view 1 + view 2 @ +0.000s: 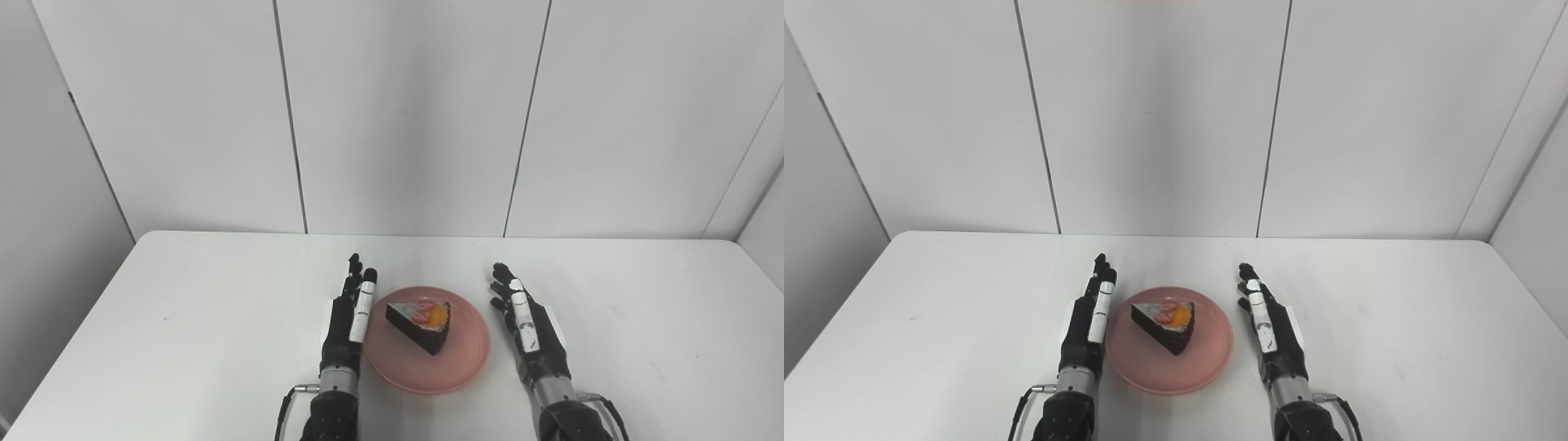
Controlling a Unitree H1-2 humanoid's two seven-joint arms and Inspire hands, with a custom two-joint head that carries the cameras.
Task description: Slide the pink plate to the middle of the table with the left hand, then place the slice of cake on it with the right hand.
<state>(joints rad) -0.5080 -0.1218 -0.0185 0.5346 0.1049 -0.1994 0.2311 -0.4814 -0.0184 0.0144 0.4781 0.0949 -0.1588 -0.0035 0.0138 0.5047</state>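
On the pink plate (429,361), which sits near the middle of the white table (184,318) toward its front edge, the slice of cake (422,324) lies on its side of dark sponge, fruit topping up, point toward the left. It rests a little behind the plate's centre, fully inside the rim.

Left hand (349,321): just left of the plate, fingers straight and held together, edge-on, holding nothing. It appears to touch or nearly touch the plate's left rim; contact cannot be confirmed from either view.
Right hand (530,327): right of the plate, apart from the rim, fingers extended and slightly spread, holding nothing.

Judgement: both parts of the task look complete; the step in hand is clearing the hands away. To do it well, the left hand should draw away from the plate sideways or straight back, not across it, so the rim is not nudged. The right hand has free room and can pull straight back.

Surroundings: beyond the plate only bare table surface, then grey wall panels (404,122) behind the table's far edge. Nothing else stands near the plate. No obstruction to either arm's path; the only risk noted is the left hand's closeness to the rim.
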